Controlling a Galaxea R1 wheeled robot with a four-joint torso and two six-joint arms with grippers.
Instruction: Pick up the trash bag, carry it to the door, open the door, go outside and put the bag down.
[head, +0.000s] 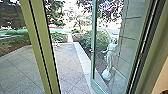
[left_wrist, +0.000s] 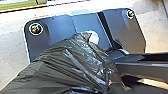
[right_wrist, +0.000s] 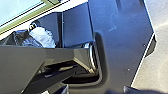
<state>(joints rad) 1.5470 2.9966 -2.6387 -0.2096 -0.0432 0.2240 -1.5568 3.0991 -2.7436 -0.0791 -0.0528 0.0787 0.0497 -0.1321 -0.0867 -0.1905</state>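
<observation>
Shining in streaks, dark trash bag (left_wrist: 72, 62), thin plastic, long creases

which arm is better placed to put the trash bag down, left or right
Left, most likely: the trash bag looms large and near in the left wrist view, while in the right wrist view it looks smaller and partly hidden.

Glossy, creased plastic formed the bag (left_wrist: 72, 60); smooth, clear glass filled the green-framed door (head: 93, 62) at one o'clock, while matt, rough-looking paving (head: 67, 60) lay at twelve o'clock.
</observation>
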